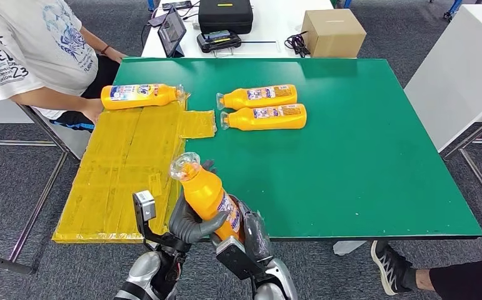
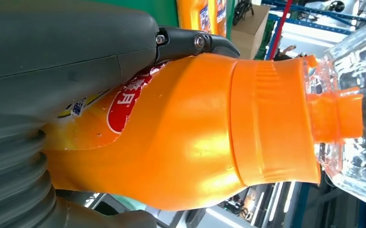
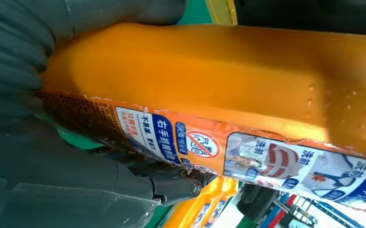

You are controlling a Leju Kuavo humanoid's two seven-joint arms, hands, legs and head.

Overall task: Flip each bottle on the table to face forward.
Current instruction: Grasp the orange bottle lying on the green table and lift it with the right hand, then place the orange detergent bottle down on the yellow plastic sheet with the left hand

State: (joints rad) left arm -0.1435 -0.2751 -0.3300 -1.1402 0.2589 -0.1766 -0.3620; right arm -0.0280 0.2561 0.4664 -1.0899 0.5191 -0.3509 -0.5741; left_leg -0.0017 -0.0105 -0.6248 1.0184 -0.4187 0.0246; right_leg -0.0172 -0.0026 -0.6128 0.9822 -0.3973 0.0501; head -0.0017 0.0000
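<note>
Both hands hold one orange bottle [image 1: 205, 194] with a clear cap, lifted above the table's near edge and tilted, cap pointing away. My left hand [image 1: 188, 224] grips its middle from the left; my right hand [image 1: 252, 236] wraps it from the right. The left wrist view shows the bottle [image 2: 195, 128] close up with its cap [image 2: 351, 114]; in the right wrist view, the bottle's label [image 3: 247, 152] is visible. Two more orange bottles [image 1: 258, 97] [image 1: 266, 117] lie side by side mid-table. A third [image 1: 139, 95] lies at the far left on the yellow mat [image 1: 125, 169].
The green table [image 1: 363, 150] has free room on its right half. A person [image 1: 32, 50] sits at the far left corner with a hand near the mat. A cardboard box [image 1: 333, 32], black case [image 1: 225, 14] and tablet [image 1: 172, 31] sit on the white table behind.
</note>
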